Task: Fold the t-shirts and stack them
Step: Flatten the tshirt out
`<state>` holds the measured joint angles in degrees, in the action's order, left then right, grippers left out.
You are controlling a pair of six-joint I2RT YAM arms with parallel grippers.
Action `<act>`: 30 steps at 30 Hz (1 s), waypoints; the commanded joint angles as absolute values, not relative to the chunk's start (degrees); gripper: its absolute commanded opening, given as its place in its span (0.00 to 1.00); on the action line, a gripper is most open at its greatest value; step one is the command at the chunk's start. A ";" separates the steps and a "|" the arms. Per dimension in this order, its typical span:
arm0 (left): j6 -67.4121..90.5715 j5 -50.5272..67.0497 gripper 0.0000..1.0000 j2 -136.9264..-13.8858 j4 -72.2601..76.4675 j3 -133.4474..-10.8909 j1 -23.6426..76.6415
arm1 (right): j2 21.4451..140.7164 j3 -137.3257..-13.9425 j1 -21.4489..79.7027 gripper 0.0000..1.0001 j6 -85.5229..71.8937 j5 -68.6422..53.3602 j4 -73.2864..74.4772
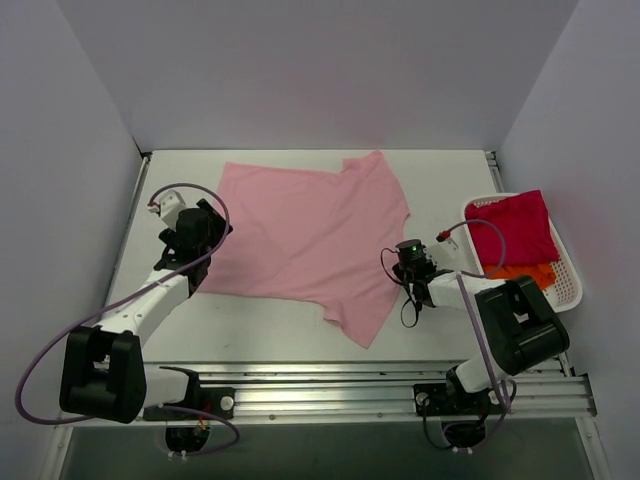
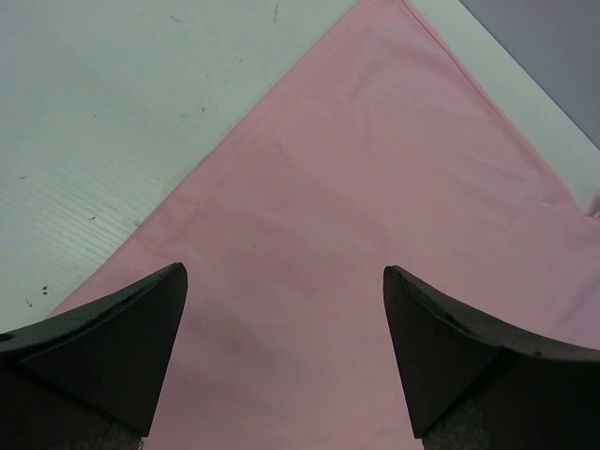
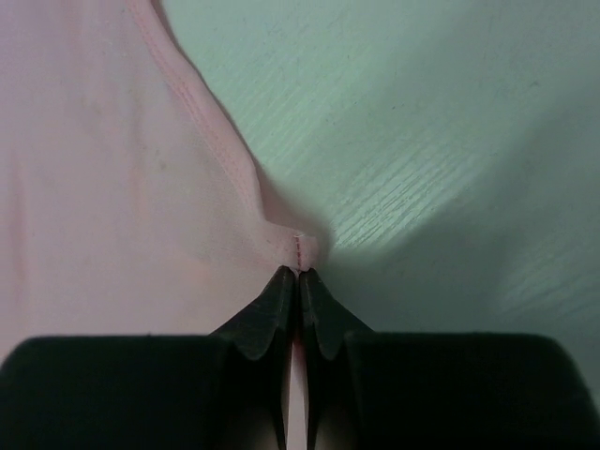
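Observation:
A light pink t-shirt (image 1: 305, 235) lies spread flat on the white table. My left gripper (image 1: 205, 235) is open and empty over its left edge; the left wrist view shows pink cloth (image 2: 375, 206) between the wide-apart fingers (image 2: 122, 337). My right gripper (image 1: 405, 268) is shut on the pink shirt's right hem; in the right wrist view the stitched edge (image 3: 298, 246) is pinched at the fingertips (image 3: 281, 300). A magenta-red t-shirt (image 1: 513, 230) and an orange one (image 1: 528, 273) lie in a white basket.
The white basket (image 1: 568, 285) stands at the right edge of the table. White walls enclose the table on the left, back and right. Metal rails (image 1: 330, 390) run along the near edge by the arm bases.

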<state>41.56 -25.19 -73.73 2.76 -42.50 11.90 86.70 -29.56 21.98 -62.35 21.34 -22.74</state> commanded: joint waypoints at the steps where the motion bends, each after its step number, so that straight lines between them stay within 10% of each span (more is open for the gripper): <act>1: 40.96 -26.02 0.95 -74.09 4.92 -45.44 11.78 | 87.45 -29.88 19.61 0.00 -61.17 21.36 -18.90; 21: 39.03 -26.28 0.95 -74.71 5.19 -45.35 11.69 | 95.54 -40.95 14.77 0.00 -59.68 25.75 -14.24; 23: 38.85 -26.89 0.95 -74.27 4.75 -45.09 11.69 | 95.28 -41.39 14.77 0.26 -59.94 27.06 -12.31; 26: 38.67 -28.38 0.95 -72.51 4.57 -43.95 11.78 | 93.26 -42.80 14.94 0.98 -60.91 31.88 -6.52; 30: 38.67 -30.23 0.94 -69.00 1.16 -43.33 12.04 | 83.71 -42.63 15.29 1.00 -61.52 37.08 -0.28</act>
<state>39.59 -27.33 -72.88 2.24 -43.44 11.92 91.09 -42.68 15.33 -61.04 29.15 -10.22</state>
